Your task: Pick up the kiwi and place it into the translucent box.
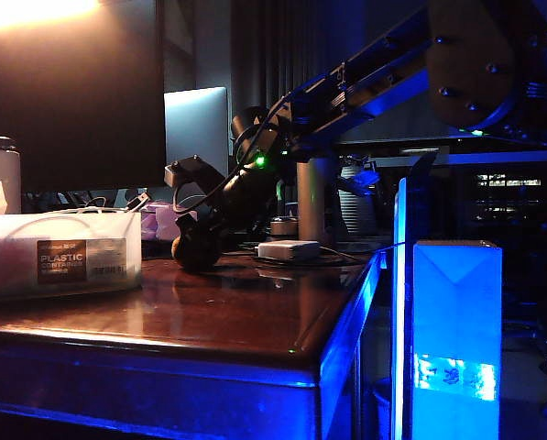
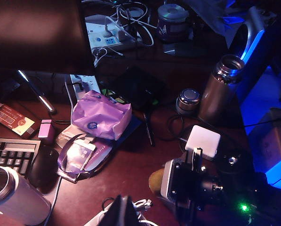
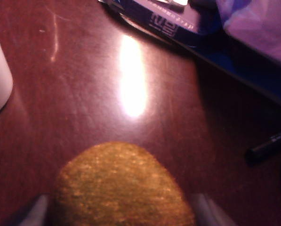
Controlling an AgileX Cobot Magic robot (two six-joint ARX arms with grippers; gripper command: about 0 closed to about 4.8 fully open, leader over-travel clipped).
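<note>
Dim, blue-tinged room; glare streaks the table (image 3: 131, 84), close view perhaps blurred.

Dark room, washed in blue light. Glossy reddish-brown tabletop (image 1: 255, 312), its front edge glowing blue. Warm lamp glare (image 1: 35, 11) in upper corner. Dark monitor (image 1: 81, 101) at far edge. Glowing blue-white carton (image 1: 456, 339) beside tabletop's right edge.

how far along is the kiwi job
Early. Done: the right gripper has reached the kiwi, one finger on each side. In hand: jaws look open, kiwi on the table. Left: grip, lift, carry to the box. Left gripper is just visible.
</note>
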